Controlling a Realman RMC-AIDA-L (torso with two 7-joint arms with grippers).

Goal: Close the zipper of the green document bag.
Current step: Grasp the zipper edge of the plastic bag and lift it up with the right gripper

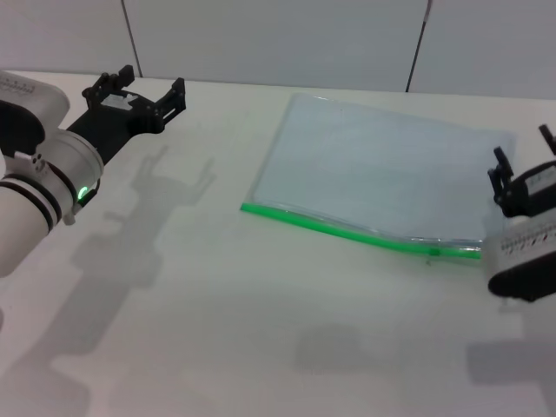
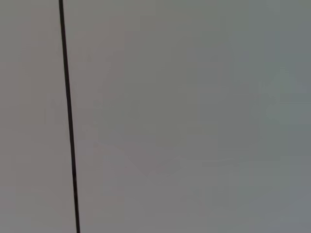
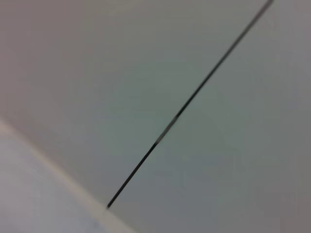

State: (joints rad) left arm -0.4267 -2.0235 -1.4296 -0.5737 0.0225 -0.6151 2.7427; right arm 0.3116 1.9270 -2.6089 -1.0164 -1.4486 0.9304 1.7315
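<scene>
Green document bag (image 1: 382,174) lies flat on the desk (image 1: 217,304), zipper (image 1: 347,230) along its near edge, and nothing has touched it yet. Left tool (image 1: 143,91) hangs well off to the left, fingers spread wide. Right tool (image 1: 521,169) sits beside the bag's right end; its fingers are partly open. All the closing is left to do

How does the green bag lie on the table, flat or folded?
Spread out, not folded: the bag lies as one sheet on the table, with its green zipper edge slightly wavy.
</scene>
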